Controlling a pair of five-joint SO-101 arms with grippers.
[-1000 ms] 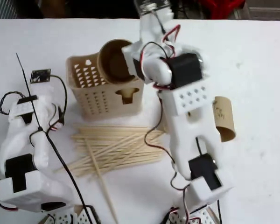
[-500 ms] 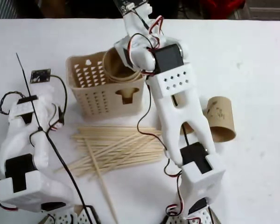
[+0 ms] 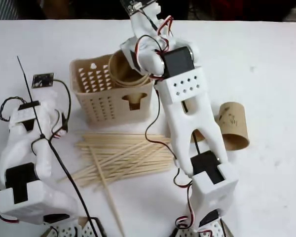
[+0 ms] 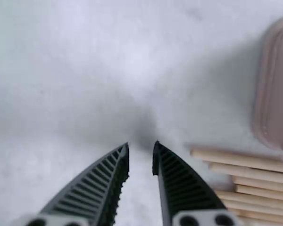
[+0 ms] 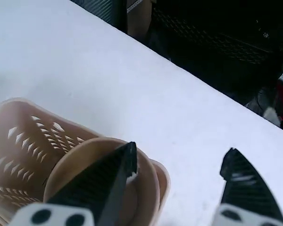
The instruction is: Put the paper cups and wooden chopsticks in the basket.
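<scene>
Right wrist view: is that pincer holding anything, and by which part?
Nothing is held. The right pincer stands open above the paper cup, which sits in the basket.

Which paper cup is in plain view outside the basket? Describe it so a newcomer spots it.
On the white table, find the right arm stretched toward the basket. Beside that arm, on the side away from the chopsticks, a brown paper cup lies on its side. Another cup sits in the basket; this one rests on the table.
</scene>
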